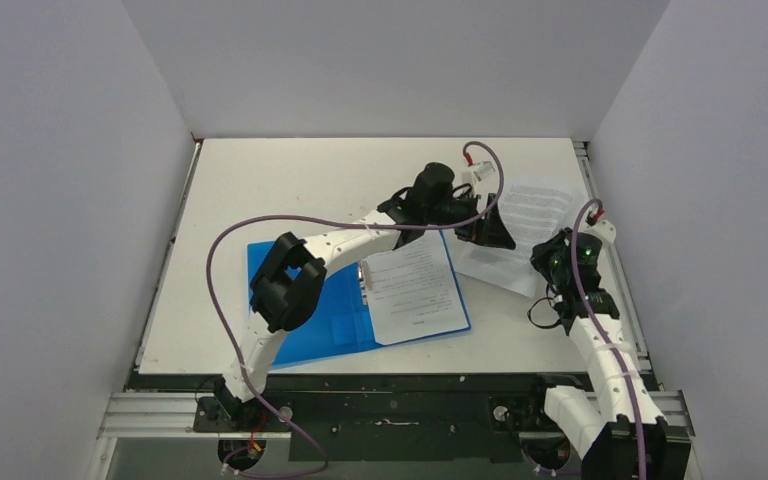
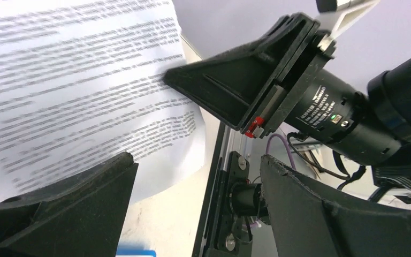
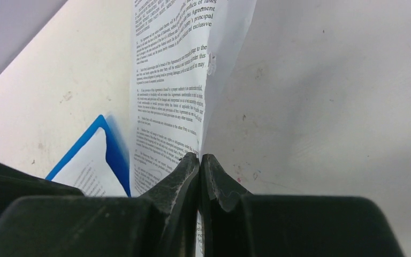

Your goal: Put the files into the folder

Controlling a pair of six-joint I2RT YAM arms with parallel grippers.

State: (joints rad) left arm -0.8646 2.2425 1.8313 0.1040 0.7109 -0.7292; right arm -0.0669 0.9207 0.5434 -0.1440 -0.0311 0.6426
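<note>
The blue folder [image 1: 325, 315] lies open near the table's front, with one printed sheet [image 1: 415, 290] on its right half. The second sheet [image 1: 525, 225] lies to the right of it, partly lifted and curled. My right gripper [image 1: 543, 262] is shut on this sheet's near right edge; in the right wrist view the fingers [image 3: 190, 176] pinch the paper [image 3: 166, 80], with the folder's corner [image 3: 115, 150] to the left. My left gripper [image 1: 495, 232] is open and empty beside the sheet's left edge. In the left wrist view [image 2: 198, 182] the sheet [image 2: 75, 91] lies ahead, with the right gripper [image 2: 246, 85] on it.
The white table [image 1: 290, 180] is walled by grey panels on three sides. A metal rail [image 1: 610, 260] runs along the right edge. The left arm [image 1: 290, 275] reaches across the folder, its purple cable looping over the left half.
</note>
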